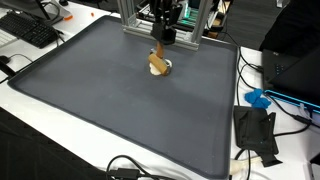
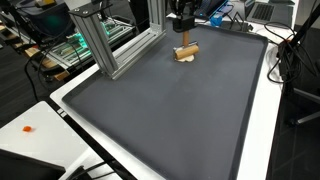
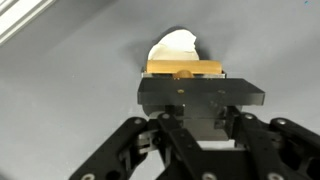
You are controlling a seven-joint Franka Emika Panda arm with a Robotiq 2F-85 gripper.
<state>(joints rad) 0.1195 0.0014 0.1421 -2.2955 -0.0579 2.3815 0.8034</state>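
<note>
A tan wooden cylinder (image 1: 156,63) stands tilted on the dark grey mat (image 1: 110,100), near its far edge. It leans on a small white object (image 1: 167,68). My gripper (image 1: 162,45) comes down on it from above, jaws shut on the cylinder's top. In the other exterior view the cylinder (image 2: 186,52) hangs just under the gripper (image 2: 184,39) on the mat (image 2: 170,110). In the wrist view the cylinder (image 3: 185,68) shows past the gripper (image 3: 186,80), with the white object (image 3: 175,45) behind it. The fingertips themselves are hidden by the gripper's black body.
An aluminium frame (image 2: 100,40) stands at the mat's edge beside the cylinder, also behind the gripper as the frame (image 1: 135,20). A keyboard (image 1: 30,30), a blue item (image 1: 258,98), a black bracket (image 1: 255,130) and cables (image 1: 130,168) lie on the white table around the mat.
</note>
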